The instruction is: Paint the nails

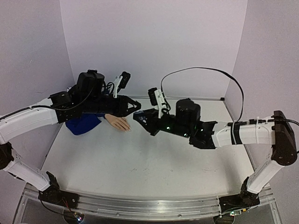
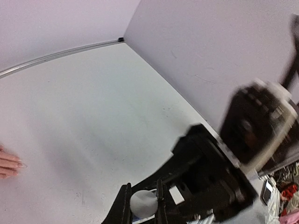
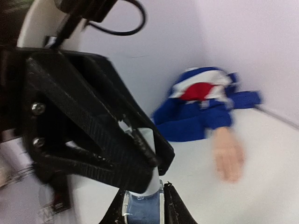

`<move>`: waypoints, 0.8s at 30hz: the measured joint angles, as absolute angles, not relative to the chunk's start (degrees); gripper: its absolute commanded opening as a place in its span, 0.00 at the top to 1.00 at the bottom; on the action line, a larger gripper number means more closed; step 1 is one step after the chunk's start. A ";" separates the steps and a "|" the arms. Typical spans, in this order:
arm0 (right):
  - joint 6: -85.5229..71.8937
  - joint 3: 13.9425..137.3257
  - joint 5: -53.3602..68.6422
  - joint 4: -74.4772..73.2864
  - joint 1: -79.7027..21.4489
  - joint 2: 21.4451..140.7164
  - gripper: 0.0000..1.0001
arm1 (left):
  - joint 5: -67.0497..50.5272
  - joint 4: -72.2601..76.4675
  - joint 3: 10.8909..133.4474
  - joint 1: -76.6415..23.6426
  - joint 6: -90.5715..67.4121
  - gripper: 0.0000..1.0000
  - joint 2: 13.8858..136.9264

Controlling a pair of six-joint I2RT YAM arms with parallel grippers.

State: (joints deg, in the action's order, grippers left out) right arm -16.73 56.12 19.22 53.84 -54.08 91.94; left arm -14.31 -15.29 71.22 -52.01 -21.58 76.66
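The peach mannequin hand [image 1: 118, 122] lies flat on the table, sticking out of a blue, red and white sleeve [image 1: 83, 125]. Its nails [image 1: 127, 129] are tiny; fingertips show in the left wrist view [image 2: 9, 164]. The hand is blurred in the right wrist view [image 3: 228, 154]. My left gripper [image 1: 136, 108] and right gripper [image 1: 139, 119] meet just right of the hand, above the table. The right gripper [image 3: 143, 211] is shut on the blue base of a small bottle [image 3: 142, 213]. The left gripper [image 2: 142, 205] is shut on its white cap [image 2: 142, 204].
Lilac walls close the table at the back and both sides. The sleeve [image 3: 201, 105] sits in the back left corner against the wall. A black cable [image 1: 205, 70] arcs over the right arm. The metal rail [image 1: 140, 207] runs along the near edge.
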 measured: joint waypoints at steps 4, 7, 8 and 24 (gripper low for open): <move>-7.31 58.89 -19.59 48.73 -65.58 93.17 1.00 | -8.84 -17.06 71.55 -52.71 -22.74 1.00 77.03; -2.50 58.96 -25.52 48.71 -67.16 93.41 1.00 | -7.68 -17.52 72.38 -53.60 -22.90 0.73 77.93; -1.50 58.96 -25.41 48.75 -67.00 93.43 1.00 | -7.55 -17.47 72.55 -53.63 -22.92 0.63 78.11; -9.63 57.43 41.28 52.75 -51.07 90.59 1.00 | -19.99 -14.44 68.84 -55.09 -21.34 0.34 69.21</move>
